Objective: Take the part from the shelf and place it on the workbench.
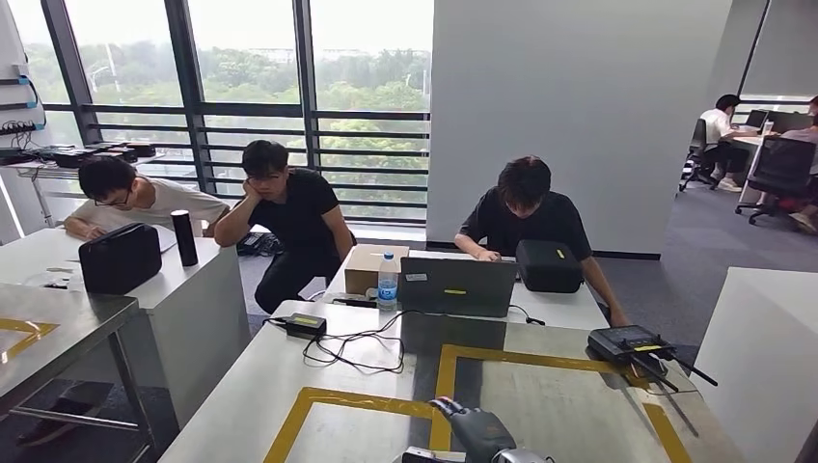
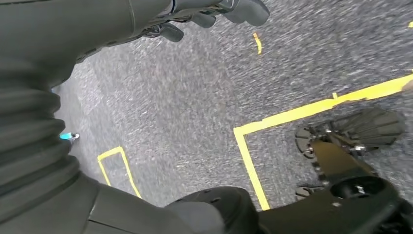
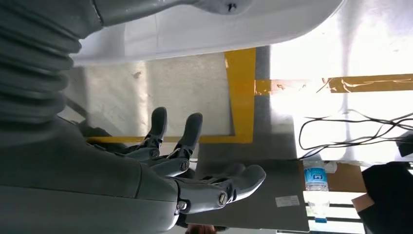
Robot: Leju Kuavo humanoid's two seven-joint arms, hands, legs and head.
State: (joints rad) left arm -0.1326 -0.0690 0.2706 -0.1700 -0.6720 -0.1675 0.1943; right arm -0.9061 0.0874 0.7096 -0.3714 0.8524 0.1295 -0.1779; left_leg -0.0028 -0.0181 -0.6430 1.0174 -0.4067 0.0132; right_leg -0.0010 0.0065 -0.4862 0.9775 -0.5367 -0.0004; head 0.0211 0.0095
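Yellow tape (image 1: 540,355): two frames were marked on the grey desk (image 1: 550,395).
Right robot hand (image 1: 477,429): it hovered low over the near frame, fingers (image 3: 190,129) spread wide, holding nothing.
Left robot hand (image 2: 204,19): it hung beside the body above the floor (image 2: 195,107), fingers loosely apart and empty.
Part: the large white curved piece lay at the near side of the workbench, and neither robot hand carried it, so placing looked done.
Risk: a sweep of the right arm would likely snag the black cable (image 1: 357,349) and drag the water bottle (image 1: 388,280) over against the laptop (image 1: 456,286).
Risk: a wide reach to the right could knock the controller (image 1: 627,340) off the desk edge.
Count: one bottle, one laptop, one controller, one cardboard box (image 1: 371,265), two black cases (image 1: 120,257).
People: three sat close by (image 1: 289,207), two far off.
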